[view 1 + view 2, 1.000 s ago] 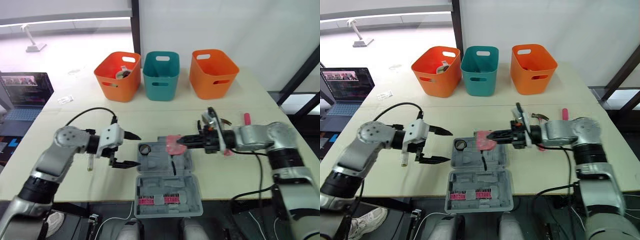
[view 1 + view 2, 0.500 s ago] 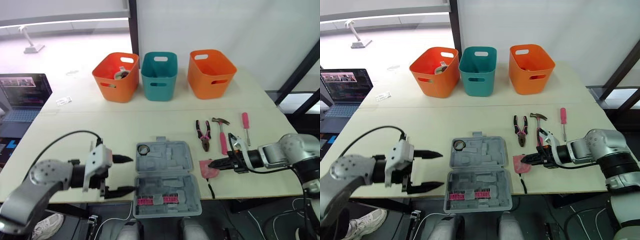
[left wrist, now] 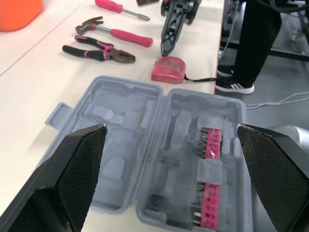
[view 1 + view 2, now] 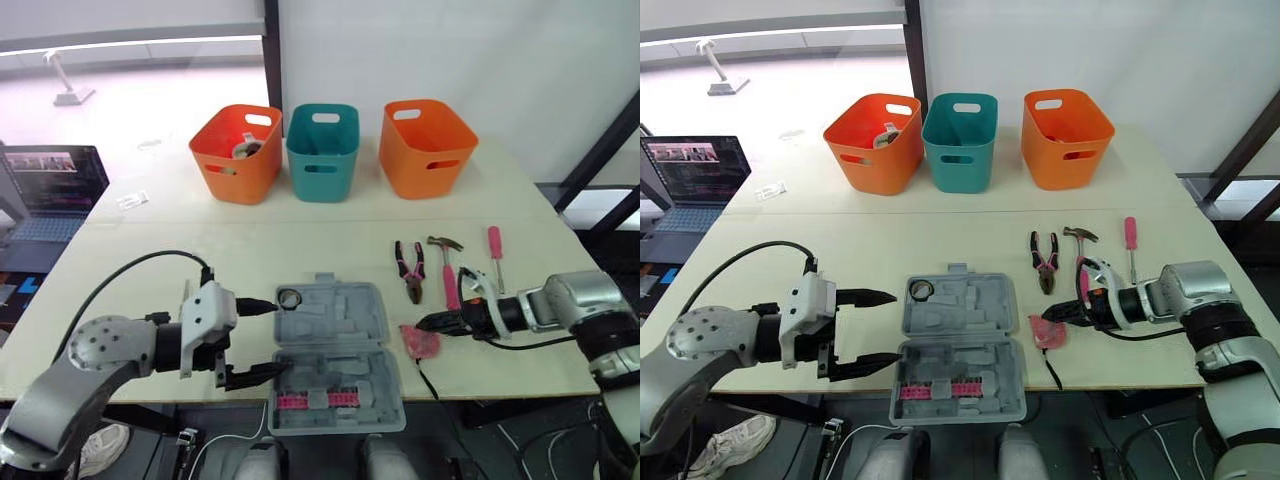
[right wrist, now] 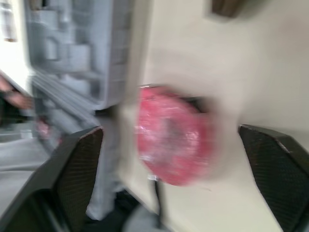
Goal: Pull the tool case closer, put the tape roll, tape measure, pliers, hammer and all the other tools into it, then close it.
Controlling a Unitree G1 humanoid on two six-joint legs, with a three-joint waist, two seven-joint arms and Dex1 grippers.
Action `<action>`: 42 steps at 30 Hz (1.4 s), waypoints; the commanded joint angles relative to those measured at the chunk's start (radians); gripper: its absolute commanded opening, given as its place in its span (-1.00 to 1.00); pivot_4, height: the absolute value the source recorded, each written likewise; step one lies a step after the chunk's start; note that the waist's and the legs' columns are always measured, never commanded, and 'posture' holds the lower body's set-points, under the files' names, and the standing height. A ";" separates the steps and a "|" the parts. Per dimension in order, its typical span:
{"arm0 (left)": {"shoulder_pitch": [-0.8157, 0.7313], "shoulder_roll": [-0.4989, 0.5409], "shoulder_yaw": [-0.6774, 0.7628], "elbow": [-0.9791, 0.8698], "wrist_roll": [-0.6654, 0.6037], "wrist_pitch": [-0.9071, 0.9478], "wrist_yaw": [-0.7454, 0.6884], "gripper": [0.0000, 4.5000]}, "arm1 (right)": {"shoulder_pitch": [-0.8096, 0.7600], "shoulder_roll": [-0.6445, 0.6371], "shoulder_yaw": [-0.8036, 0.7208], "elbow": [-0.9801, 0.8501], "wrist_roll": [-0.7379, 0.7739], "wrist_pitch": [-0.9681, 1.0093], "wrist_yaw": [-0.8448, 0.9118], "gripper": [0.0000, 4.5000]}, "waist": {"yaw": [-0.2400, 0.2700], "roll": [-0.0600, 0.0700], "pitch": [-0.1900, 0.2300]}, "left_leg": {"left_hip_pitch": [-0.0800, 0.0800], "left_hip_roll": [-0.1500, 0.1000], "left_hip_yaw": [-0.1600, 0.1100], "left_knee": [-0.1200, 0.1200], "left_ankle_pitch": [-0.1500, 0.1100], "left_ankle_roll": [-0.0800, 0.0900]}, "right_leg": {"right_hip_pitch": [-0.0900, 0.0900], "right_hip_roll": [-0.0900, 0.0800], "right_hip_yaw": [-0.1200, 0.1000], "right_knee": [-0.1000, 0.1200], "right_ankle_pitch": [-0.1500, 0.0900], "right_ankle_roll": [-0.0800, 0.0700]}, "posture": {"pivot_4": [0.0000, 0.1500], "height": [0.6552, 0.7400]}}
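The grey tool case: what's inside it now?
In the tool case, a dark tape roll sits in a far corner pocket, a pink bit strip in the near half; other pockets look empty. The left gripper hides a sliver of its left edge.

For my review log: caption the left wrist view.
Open left gripper frames open tool case; tape measure, pliers, hammer beyond.

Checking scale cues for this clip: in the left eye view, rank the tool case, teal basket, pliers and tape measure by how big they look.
1. tool case, open flat.
2. teal basket, farther back, so nearness favours the case.
3. pliers and tape measure: pliers longer, tape measure bulkier; too alike to rank.
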 commanded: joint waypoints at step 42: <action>-0.008 -0.045 -0.047 0.100 0.076 -0.122 0.019 1.00 | 0.213 0.155 -0.076 0.078 -0.584 -1.503 0.321 0.98 | -0.007 0.000 0.000 | 0.003 0.001 0.001 0.001 0.000 -0.001 | 0.003 0.000 0.001 0.001 0.000 0.000 | 1.00 1.00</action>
